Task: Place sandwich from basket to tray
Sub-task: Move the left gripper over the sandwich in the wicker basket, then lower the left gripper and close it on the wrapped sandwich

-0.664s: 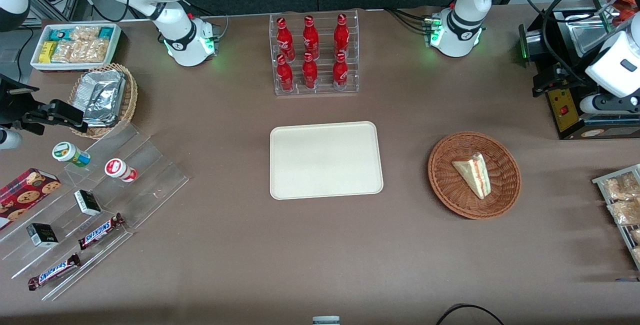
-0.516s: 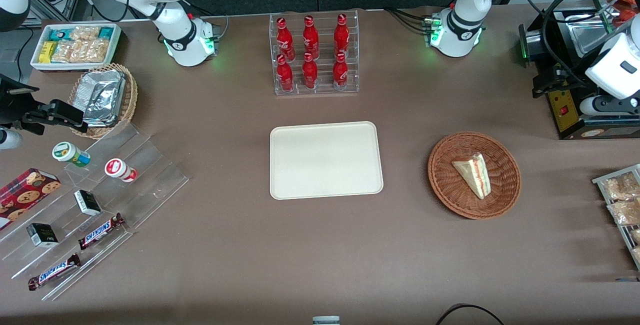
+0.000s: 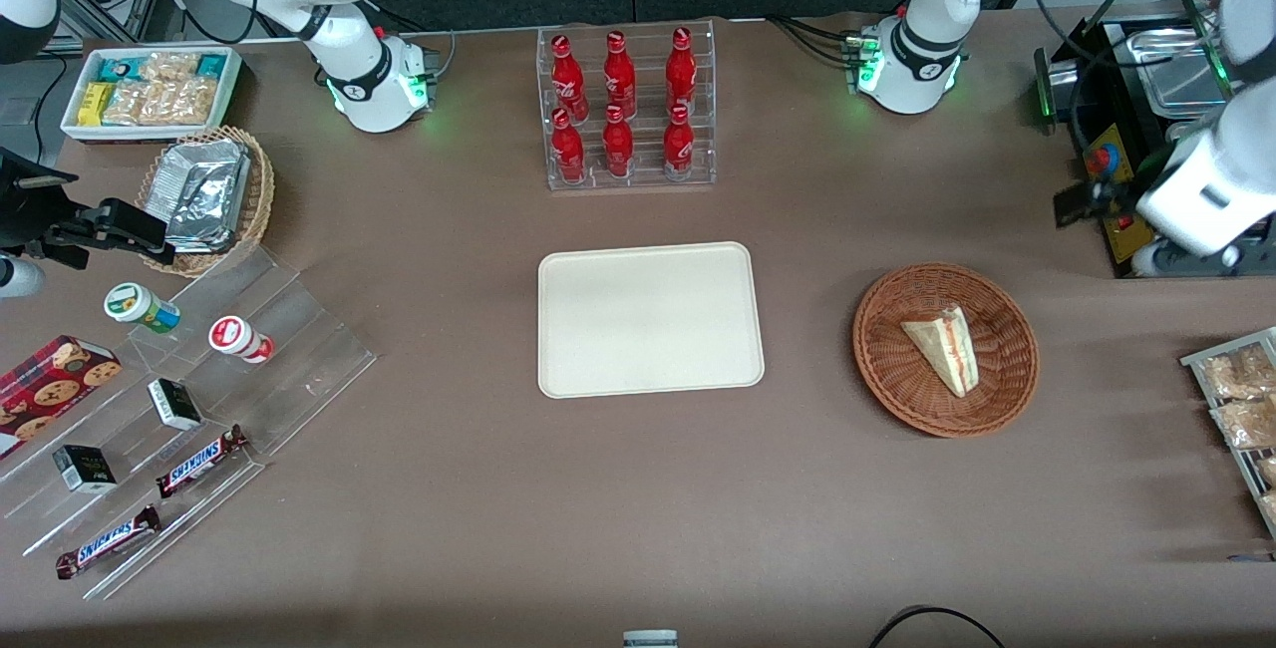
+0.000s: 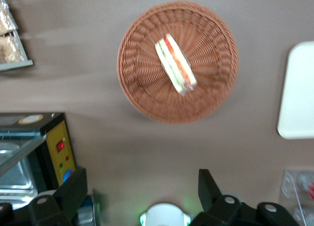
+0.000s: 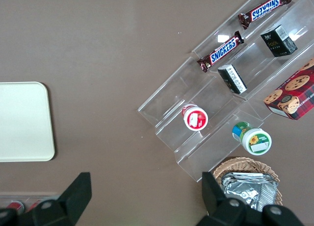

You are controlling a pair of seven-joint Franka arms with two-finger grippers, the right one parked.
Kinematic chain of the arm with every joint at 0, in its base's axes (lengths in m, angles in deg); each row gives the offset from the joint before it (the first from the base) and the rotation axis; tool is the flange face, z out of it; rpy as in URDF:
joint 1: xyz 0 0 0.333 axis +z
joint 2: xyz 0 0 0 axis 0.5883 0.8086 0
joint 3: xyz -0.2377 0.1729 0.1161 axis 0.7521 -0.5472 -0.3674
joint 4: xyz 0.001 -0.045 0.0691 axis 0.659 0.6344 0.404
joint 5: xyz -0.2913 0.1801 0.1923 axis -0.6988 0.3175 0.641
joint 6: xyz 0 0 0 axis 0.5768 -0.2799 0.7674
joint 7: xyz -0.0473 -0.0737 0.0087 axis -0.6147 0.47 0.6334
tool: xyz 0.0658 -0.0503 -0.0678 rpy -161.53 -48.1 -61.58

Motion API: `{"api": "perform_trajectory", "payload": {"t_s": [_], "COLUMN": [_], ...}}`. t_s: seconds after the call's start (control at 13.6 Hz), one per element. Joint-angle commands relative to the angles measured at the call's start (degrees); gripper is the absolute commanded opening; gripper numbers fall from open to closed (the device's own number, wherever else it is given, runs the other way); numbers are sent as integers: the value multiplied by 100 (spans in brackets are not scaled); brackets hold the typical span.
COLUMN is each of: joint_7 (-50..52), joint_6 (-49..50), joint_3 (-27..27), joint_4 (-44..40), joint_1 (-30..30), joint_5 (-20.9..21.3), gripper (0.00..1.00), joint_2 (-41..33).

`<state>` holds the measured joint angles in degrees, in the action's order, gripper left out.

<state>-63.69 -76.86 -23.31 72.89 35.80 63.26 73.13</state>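
The sandwich (image 3: 942, 347) (image 4: 175, 65), a pale wedge with pink and green filling, lies in the round reddish-brown basket (image 3: 887, 389) (image 4: 142, 88). The cream tray (image 3: 648, 319) (image 4: 299, 88) (image 5: 22, 120) sits bare at mid-table, beside the basket toward the parked arm's end. My left gripper (image 3: 1075, 204) (image 4: 141, 186) hangs high over the table, farther from the front camera than the basket and toward the working arm's end. It is open, its fingers (image 4: 73, 186) spread wide with nothing between them.
A black appliance with a yellow panel (image 3: 1116, 179) (image 4: 59, 152) stands close by the gripper. A rack of snack bags (image 3: 1241, 409) sits at the working arm's end. A clear rack of red bottles (image 3: 626, 110) stands farther back than the tray. Acrylic steps with snacks (image 3: 179, 409) lie at the parked arm's end.
The left arm's wrist has swung down and toward the basket; its gripper now shows in front of the black appliance. Sandwich, basket and tray have not moved.
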Motion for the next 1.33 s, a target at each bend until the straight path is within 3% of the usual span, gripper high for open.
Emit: {"api": "perform_trajectory", "payload": {"t_s": [0.0, 0.74, 1.25], "joint_7": [874, 3266, 3444], "joint_6": [-829, -4548, -5139], "joint_3": [81, 116, 125], "joint_4": [718, 3119, 3164], "joint_1": [68, -98, -301], "joint_5": [92, -5, -5], "gripper": [100, 100, 100], "joint_2": [-29, 155, 647]}}
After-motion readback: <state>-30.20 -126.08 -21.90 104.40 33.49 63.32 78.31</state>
